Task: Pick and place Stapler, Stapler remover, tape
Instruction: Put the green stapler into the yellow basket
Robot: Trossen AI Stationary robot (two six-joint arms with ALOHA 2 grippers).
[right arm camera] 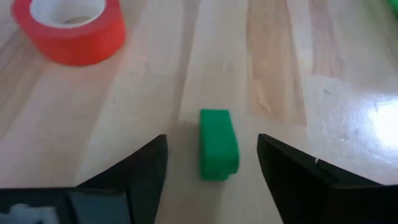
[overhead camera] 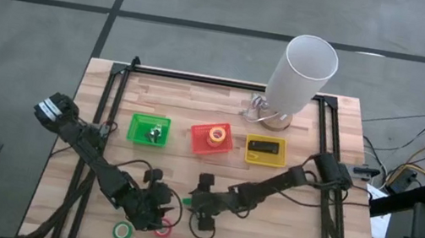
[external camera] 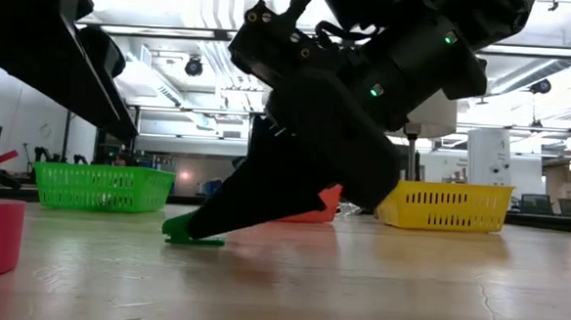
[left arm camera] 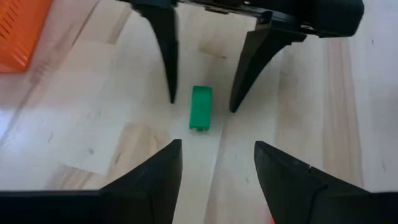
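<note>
A small green stapler remover (overhead camera: 185, 201) lies flat on the wooden table, near its near edge; it also shows in the wrist views (right arm camera: 218, 145) (left arm camera: 200, 108). My right gripper (right arm camera: 211, 140) is open, low over the table, with one finger on either side of the remover and a gap to each (left arm camera: 202, 104). My left gripper (left arm camera: 217, 149) is open just left of it (overhead camera: 162, 207), facing it. A red tape roll (right arm camera: 68, 28) and a green tape roll (overhead camera: 123, 230) lie flat near the near edge. The dark stapler (overhead camera: 266, 147) lies in the yellow bin (overhead camera: 278, 160).
Three small bins stand in a row mid-table: green bin (overhead camera: 136, 135), red bin (overhead camera: 198, 143) holding an orange-yellow tape roll (overhead camera: 216, 134), and the yellow one. A tall white cylinder (overhead camera: 300, 77) stands at the far edge. Black frame rails (overhead camera: 104, 110) run along both sides.
</note>
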